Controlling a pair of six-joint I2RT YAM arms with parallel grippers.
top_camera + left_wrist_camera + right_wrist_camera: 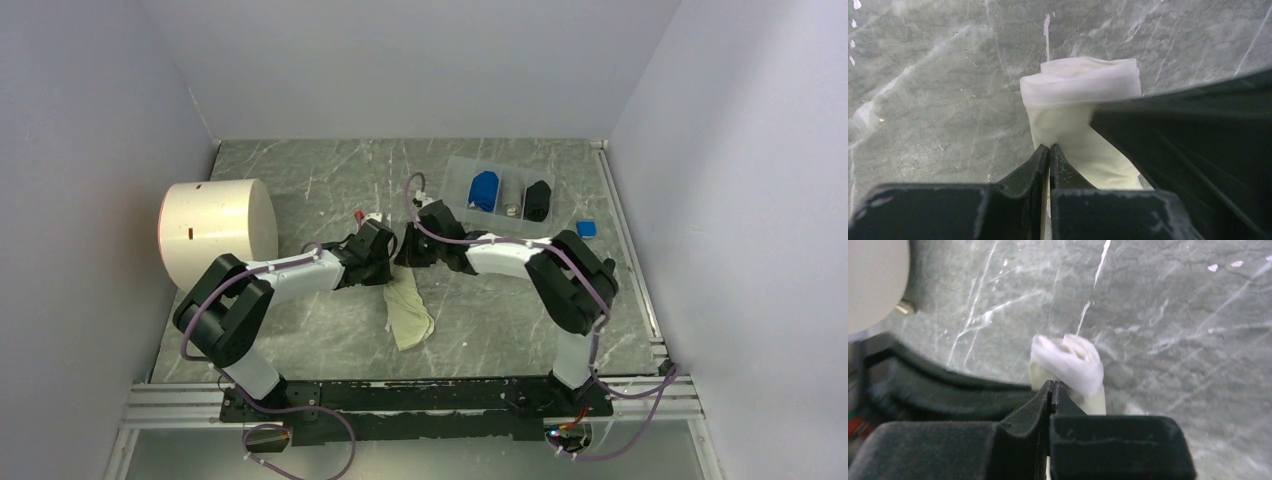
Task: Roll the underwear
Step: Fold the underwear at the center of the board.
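Pulling unevenly could shift the folded waistband, because both claws nip only thin cloth. The left gripper (1049, 147) is clamped tight on the cream underwear (1080, 82), whose white waistband sits just beyond its tips. The right gripper (1053, 386) pinches it too, beside that waistband. The garment lies in the middle of the table (500, 320), flat tail toward the near side.

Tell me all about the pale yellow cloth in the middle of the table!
The pale cream-yellow soft cloth underwear lies near the middle of the grey marbled table. Its far end is a folded whitish waistband; the rest trails loose and creased toward the near edge. The left gripper and right gripper are both shut, seemingly pinching it just behind the waistband.
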